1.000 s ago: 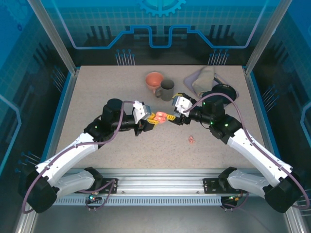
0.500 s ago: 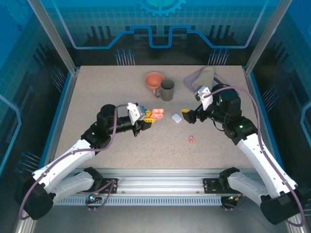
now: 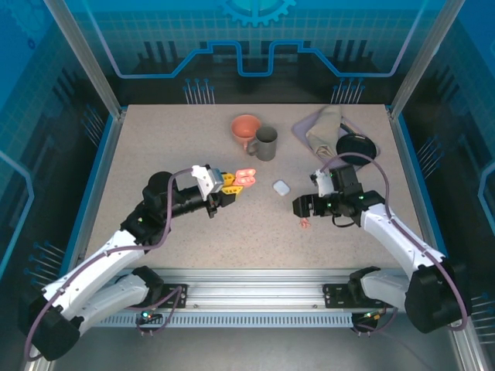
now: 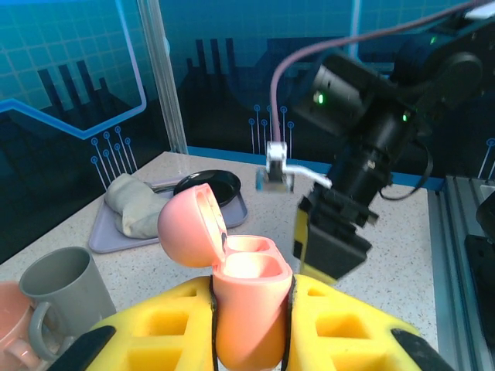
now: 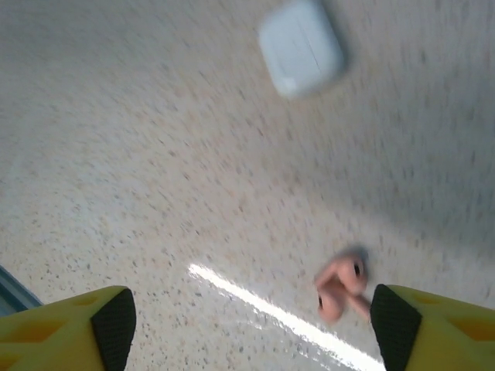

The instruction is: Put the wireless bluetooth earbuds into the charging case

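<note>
My left gripper (image 4: 249,328) is shut on the open salmon-pink charging case (image 4: 247,301), which stands upright between the yellow fingers with its lid (image 4: 189,224) swung back; in the top view the charging case (image 3: 246,179) hangs left of the table's centre. Both wells look empty. A pair of pink earbuds (image 5: 340,287) lies on the table close to the right-hand fingertip of my right gripper (image 5: 251,332), which is open above them. In the top view the earbuds (image 3: 305,224) sit just under the right gripper (image 3: 303,210).
A closed white case (image 3: 281,188) lies between the two grippers. At the back stand an orange mug (image 3: 245,127) and a grey mug (image 3: 266,143), with a tray (image 3: 304,129) holding a folded cloth and a black dish (image 3: 357,145) to their right.
My right gripper pulled away from the pink case, swung right, then dropped over the pink earbuds with its jaws apart. The left gripper drew back to the left, still holding the case.
</note>
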